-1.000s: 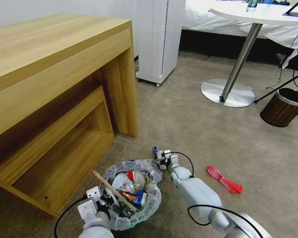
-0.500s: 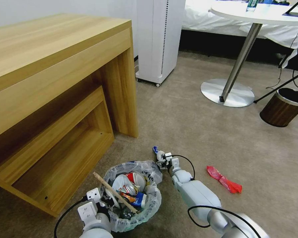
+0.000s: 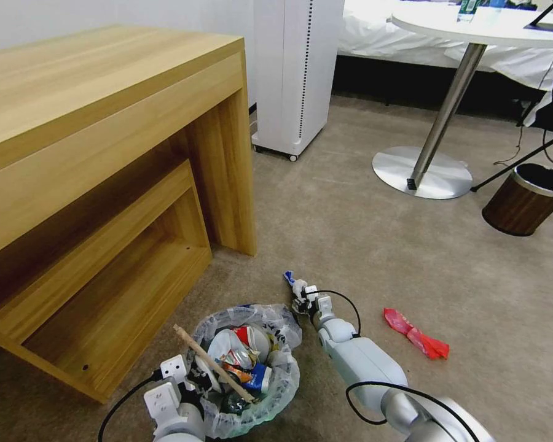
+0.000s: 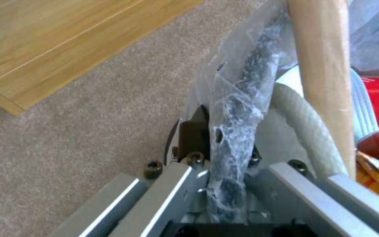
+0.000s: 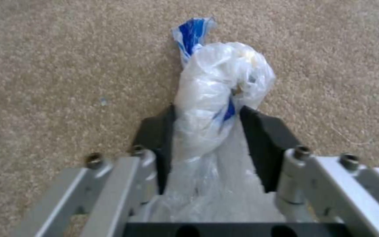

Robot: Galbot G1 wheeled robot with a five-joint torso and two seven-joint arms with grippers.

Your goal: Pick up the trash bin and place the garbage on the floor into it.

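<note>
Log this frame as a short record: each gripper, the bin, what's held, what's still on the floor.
left gripper: shut on the bin's liner rim, at the bin's left side
right gripper: closing on a clear and blue plastic wrapper, low over the carpet beside the bin
bin: upright on the carpet by the wooden desk, nearly full
bin contents: wooden stick, red cup, wrappers
left on floor: red wrapper, right of the right arm

The left hand (image 3: 198, 382) is reaching low with its fingers (image 4: 194, 131) pinching closed, while the right arm is stretching forward, its hand (image 3: 301, 299) clamping closed too
</note>
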